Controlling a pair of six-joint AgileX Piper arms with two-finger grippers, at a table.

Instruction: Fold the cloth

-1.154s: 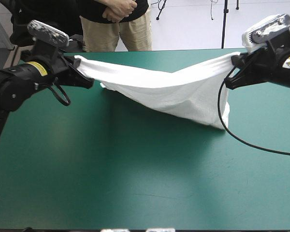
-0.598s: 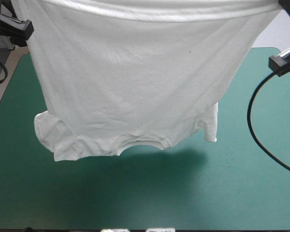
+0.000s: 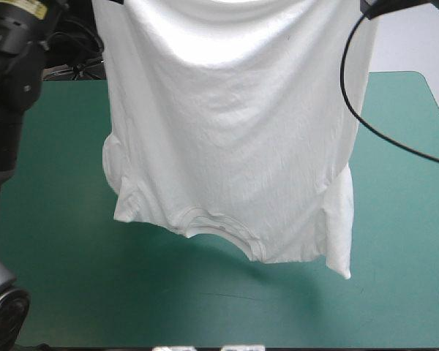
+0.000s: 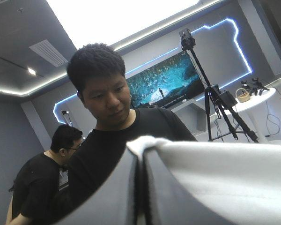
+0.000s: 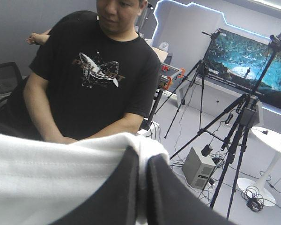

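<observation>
Since a moment ago I have raised both arms and drawn them closer together. The T-shirt (image 3: 227,131) was strung low over the far edge, then held wide; now it hangs as a narrower curtain from 12 o'clock in the high view. It is upside down, its collar (image 3: 218,223) low toward 6 o'clock and one sleeve (image 3: 342,234) drooping at 4 o'clock. It seems clear of the teal-green cover (image 3: 66,285). I take that to mean the shirt is shaken open and ready to lay flat, with no fold made yet. My left arm (image 3: 11,66) stands steeply raised at 10 o'clock, and the right leaves the picture near 1 o'clock. The left gripper (image 4: 141,161) is all but closed, pinching the hem, and the right gripper (image 5: 143,164) clamps it likewise.
</observation>
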